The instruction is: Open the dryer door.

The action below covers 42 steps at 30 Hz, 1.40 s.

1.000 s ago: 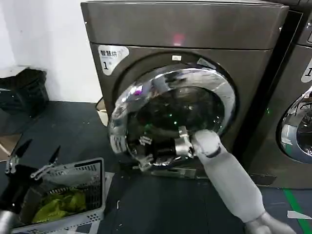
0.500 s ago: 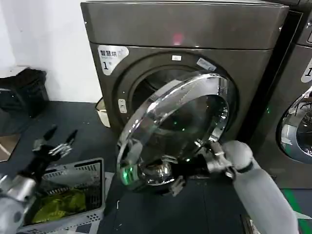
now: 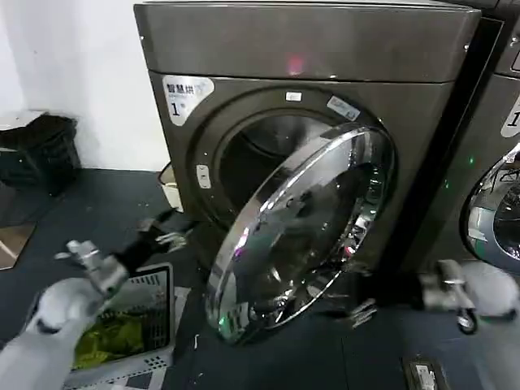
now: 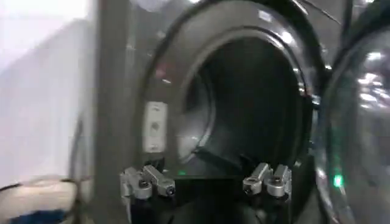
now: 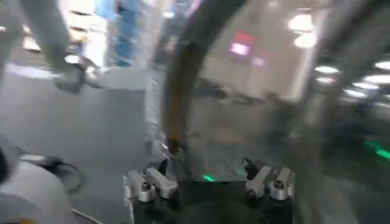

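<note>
Nearest in head view: left arm reaching fwd from lower left, left claw out over the floor by the dryer's lower-left front. In left wrist view its fingers are spread wide w/ nothing between them, facing the drum opening.

Under the left arm, a grey basket on the floor w/ yellow-green cloth inside.

Right claw is low on the right, just beside the door's lower rim, apart from it in head view. In right wrist view its fingers are apart, gripping nothing, w/ the chrome rim and glass close in front.

Door is partly open: hinged on the right, free edge swung out and down toward the camera, chrome rim tilted, grey drum showing behind it at upper left.

Dryer stands behind, sticker "1" at upper left. Neighbouring machine at far right. Dark bin by the wall, far left.
</note>
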### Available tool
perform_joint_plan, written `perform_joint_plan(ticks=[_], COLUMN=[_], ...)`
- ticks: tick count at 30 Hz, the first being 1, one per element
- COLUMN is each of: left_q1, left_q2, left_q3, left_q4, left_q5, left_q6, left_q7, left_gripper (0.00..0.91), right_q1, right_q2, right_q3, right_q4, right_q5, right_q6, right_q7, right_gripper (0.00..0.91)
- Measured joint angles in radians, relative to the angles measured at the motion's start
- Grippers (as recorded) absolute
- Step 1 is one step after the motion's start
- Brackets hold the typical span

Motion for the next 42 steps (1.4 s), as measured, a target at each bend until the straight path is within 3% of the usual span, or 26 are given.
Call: perform_joint_plan(ticks=[4, 10, 16, 20, 24, 36, 42], left_q1=[-0.077, -0.156, -0.21, -0.261, -0.322, -0.478, -0.567], left_q2=[-0.019, -0.018, -0.018, -0.009, -0.016, -0.126, -0.203], left_q3=[0.088, 0.204, 0.313, 0.409, 0.499, 0.725, 0.82], left_q4=[0.016, -0.009, -0.023, -0.023, -0.03, 0.01, 0.075], left_q5=[0.001, -0.043, -0.086, -0.119, -0.139, -0.123, -0.125], left_q6=[-0.053, -0.084, -0.079, -0.071, -0.091, -0.106, -0.11], left_q7=[0.036, 0.079, 0.109, 0.127, 0.105, 0.073, 0.052], left_gripper=[0.907, 0.907, 0.907, 0.907, 0.907, 0.907, 0.907], right_q1=[-0.067, -0.16, -0.204, -0.212, -0.231, -0.296, -0.33], right_q2=[0.058, 0.099, 0.131, 0.127, 0.095, -0.02, -0.036], right_q3=[0.161, 0.382, 0.506, 0.562, 0.637, 0.906, 0.997], right_q4=[0.015, 0.063, 0.106, 0.097, 0.076, 0.021, 0.04], right_q5=[-0.046, -0.036, -0.03, -0.03, -0.03, -0.129, -0.118], right_q6=[-0.033, -0.036, -0.082, -0.067, -0.062, -0.113, -0.094], right_q7=[0.08, 0.272, 0.638, 0.869, 0.999, 1.102, 1.08], right_gripper=[0.907, 0.907, 0.907, 0.907, 0.907, 0.907, 0.907])
